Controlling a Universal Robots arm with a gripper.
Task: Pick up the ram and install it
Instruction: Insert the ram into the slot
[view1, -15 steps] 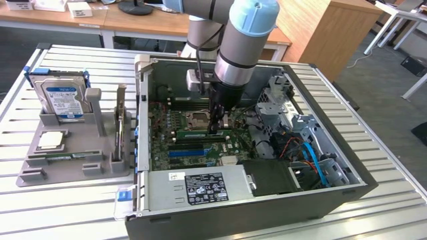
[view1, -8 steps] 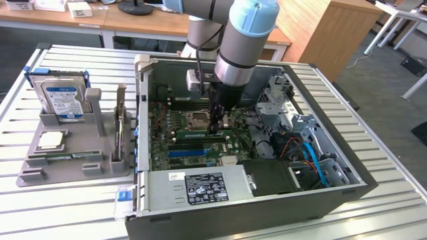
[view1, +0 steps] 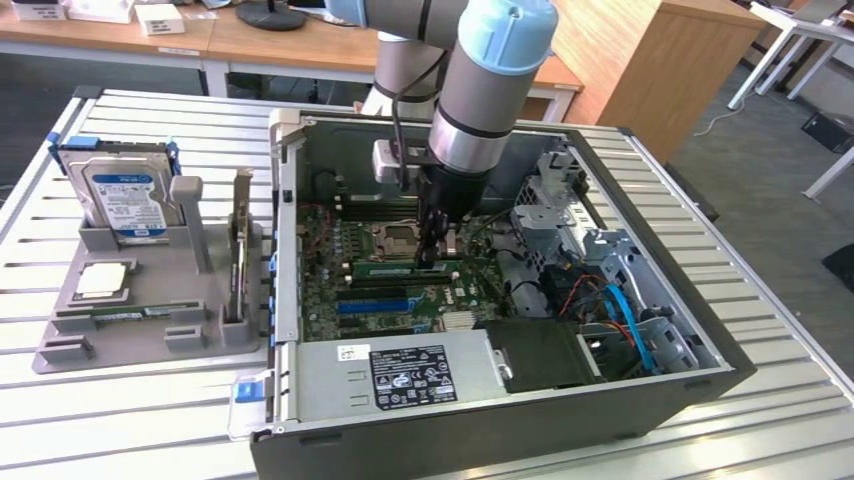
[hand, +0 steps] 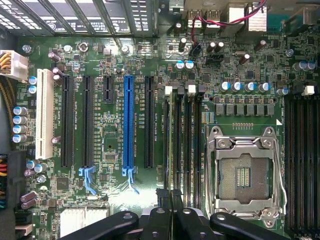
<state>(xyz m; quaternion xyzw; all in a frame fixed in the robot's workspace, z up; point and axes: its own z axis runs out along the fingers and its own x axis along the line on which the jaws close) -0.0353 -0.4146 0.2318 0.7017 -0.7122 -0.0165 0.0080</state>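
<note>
Black tool (view1: 430, 256) closed, tips at long thin green ram stick (view1: 387, 268) sitting in green motherboard (view1: 350, 245) slot.

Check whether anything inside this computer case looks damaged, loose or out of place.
Nothing looks damaged, spilled or askew. The one oddity is the CPU socket: it sits bare, its contacts exposed, with no chip or cooler on it.

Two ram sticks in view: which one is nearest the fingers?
The ram stick inside the case, right at the fingers. The other stick lies in the grey tray outside the case, at the exterior view's left.
</note>
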